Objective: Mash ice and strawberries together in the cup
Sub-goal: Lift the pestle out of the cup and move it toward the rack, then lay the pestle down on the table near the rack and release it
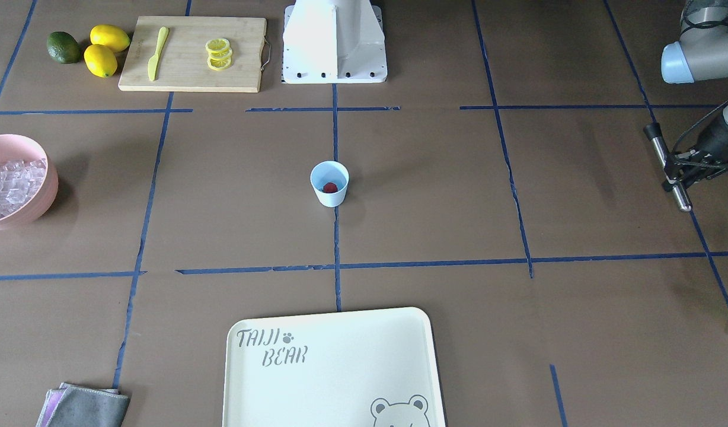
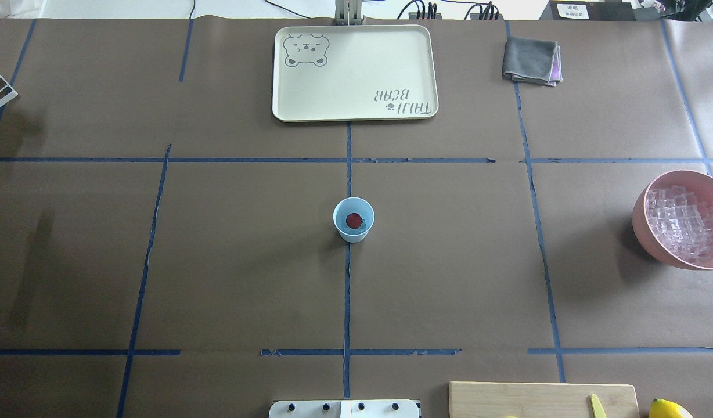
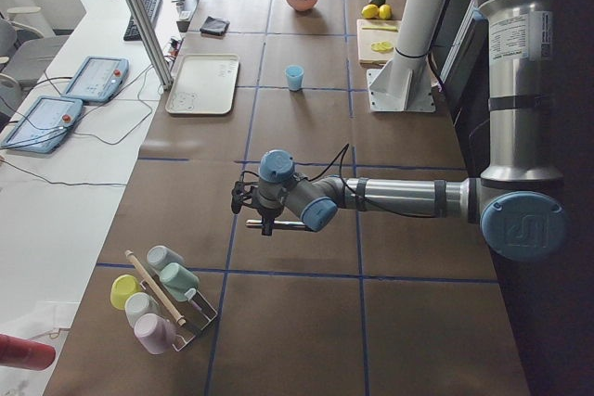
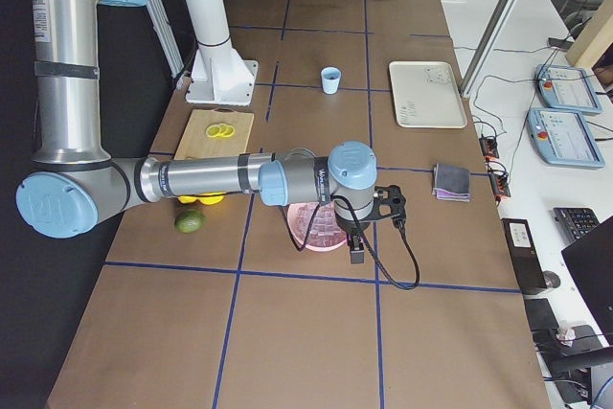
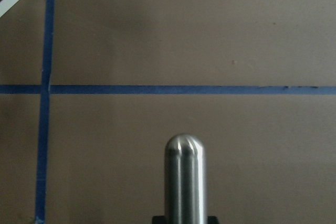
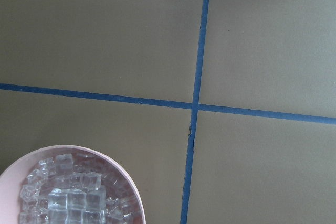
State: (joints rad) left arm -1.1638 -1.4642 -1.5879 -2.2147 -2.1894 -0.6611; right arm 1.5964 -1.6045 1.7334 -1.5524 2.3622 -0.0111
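Note:
The pale-blue cup [image 1: 329, 184] [image 2: 353, 219] stands upright at the table's middle on a blue tape line. One red strawberry [image 1: 330, 188] [image 2: 353, 220] lies in its bottom. The ice [image 1: 11, 187] [image 2: 684, 223] [image 6: 71, 195] fills a pink bowl [image 1: 51, 190] [image 2: 647, 229], far to the cup's side. My left gripper [image 1: 675, 172] is over the table, far from the cup, shut on a metal muddler rod [image 1: 660, 151] [image 5: 185, 177]. The right gripper [image 4: 356, 248] hangs over the pink bowl's far edge; I cannot tell if it is open or shut.
A cream tray [image 1: 334, 367] sits across the table from the robot's base [image 1: 334, 41]. A cutting board [image 1: 192, 71] with a yellow knife and lemon slices lies beside lemons [image 1: 106, 50] and a green fruit [image 1: 63, 47]. A grey cloth [image 1: 85, 406] and a cup rack [image 3: 158, 303] sit at the edges.

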